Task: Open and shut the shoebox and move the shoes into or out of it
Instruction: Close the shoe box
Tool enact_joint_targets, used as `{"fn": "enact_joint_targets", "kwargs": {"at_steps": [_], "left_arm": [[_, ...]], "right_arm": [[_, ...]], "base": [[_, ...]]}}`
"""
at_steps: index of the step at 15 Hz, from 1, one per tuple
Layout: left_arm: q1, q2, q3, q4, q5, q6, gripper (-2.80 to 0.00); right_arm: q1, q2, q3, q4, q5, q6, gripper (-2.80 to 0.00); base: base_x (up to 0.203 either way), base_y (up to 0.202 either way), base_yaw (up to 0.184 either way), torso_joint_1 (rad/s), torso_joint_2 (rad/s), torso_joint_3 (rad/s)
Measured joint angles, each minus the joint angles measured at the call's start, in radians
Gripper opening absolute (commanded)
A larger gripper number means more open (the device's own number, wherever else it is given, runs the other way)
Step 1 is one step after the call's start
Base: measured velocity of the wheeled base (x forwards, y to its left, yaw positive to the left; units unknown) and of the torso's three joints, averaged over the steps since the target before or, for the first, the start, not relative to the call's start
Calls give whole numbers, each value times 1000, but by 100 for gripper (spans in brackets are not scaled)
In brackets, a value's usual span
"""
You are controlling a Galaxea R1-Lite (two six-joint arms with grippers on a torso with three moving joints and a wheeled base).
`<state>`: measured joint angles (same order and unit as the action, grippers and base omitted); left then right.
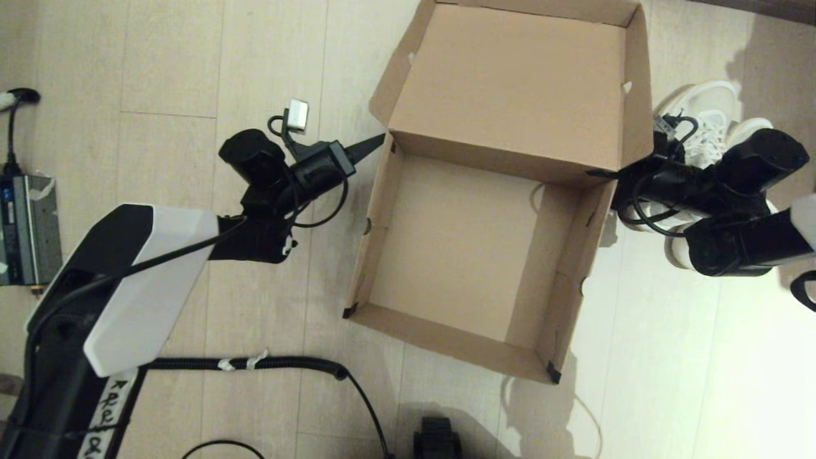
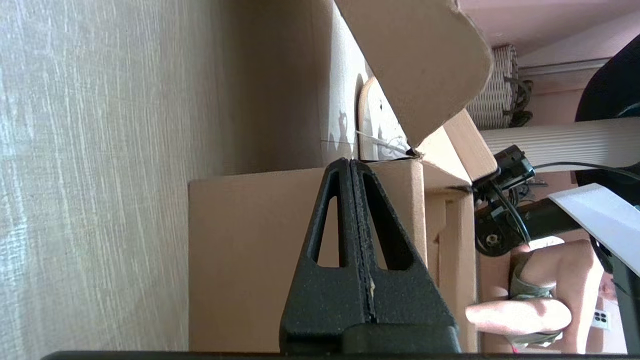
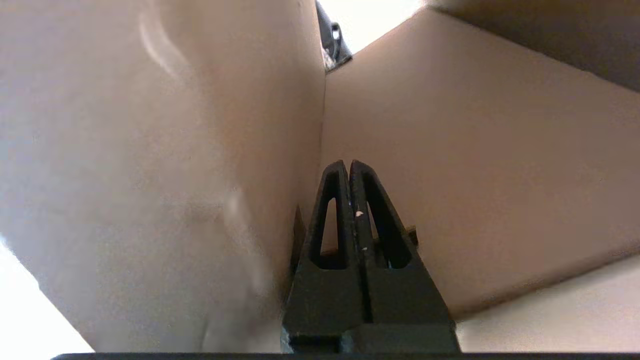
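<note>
Left gripper: jaws pressed fully together with nothing between them, the paired fingertips forming one point. In the head view this point sits at the left far corner of the shoebox, where the lid flap meets the side wall; whether it actually touches the cardboard cannot be told.

Right gripper: jaws likewise closed flat on each other and empty, the tip aimed into the crease between two cardboard panels. In the head view it lies at the opposite, right far corner of the box.

The shoebox stands on the pale wood floor with its lid folded back away from the robot and its interior bare.

The shoes, white, sit on the floor outside the box, just beyond its right wall, partly hidden behind the right arm.
</note>
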<state>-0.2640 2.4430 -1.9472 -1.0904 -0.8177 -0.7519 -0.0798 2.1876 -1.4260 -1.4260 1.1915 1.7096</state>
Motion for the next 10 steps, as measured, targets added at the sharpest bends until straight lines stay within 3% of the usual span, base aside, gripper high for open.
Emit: {"fn": "enact_joint_targets", "kwargs": {"at_steps": [7, 10], "left_arm": [[9, -4, 13, -66, 9, 9, -280], [13, -53, 116, -83, 13, 11, -280]], "right_arm": [[10, 29, -15, -1, -1, -3, -280], [-39, 32, -30, -1, -3, -18, -280]], "base": [[0, 0, 0, 0, 0, 0], [0, 0, 0, 0, 0, 0]]}}
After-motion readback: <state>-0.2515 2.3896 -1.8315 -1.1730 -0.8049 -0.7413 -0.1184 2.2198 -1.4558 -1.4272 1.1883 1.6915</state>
